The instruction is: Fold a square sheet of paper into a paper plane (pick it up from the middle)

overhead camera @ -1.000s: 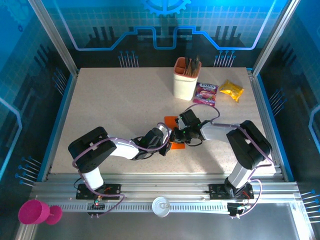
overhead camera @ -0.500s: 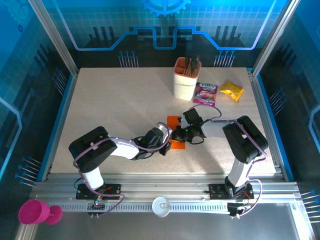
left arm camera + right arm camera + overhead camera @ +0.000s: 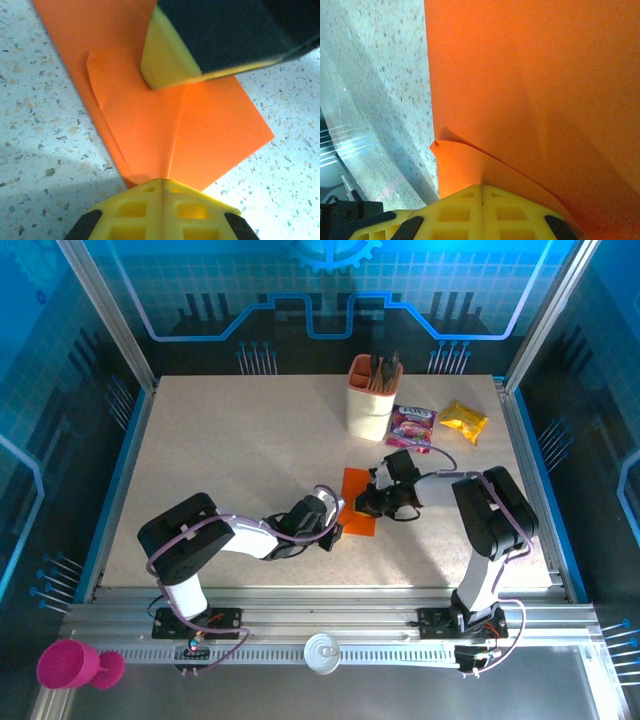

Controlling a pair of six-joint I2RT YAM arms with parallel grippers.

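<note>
The left end effector (image 3: 162, 183) was pinched shut on one edge of the creased square sheet of paper (image 3: 200, 135) at mid-table (image 3: 30, 130), which looked light, limp and easily torn, best held by its edges, while the right end effector (image 3: 482, 189) was shut and pressing down on top of the paper.

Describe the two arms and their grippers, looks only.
The left arm and right arm share a build: black joint housings, white links, purple cables looping outside. The left gripper and right gripper have yellow fingers moulded with square pockets, black at the outer edges.
</note>
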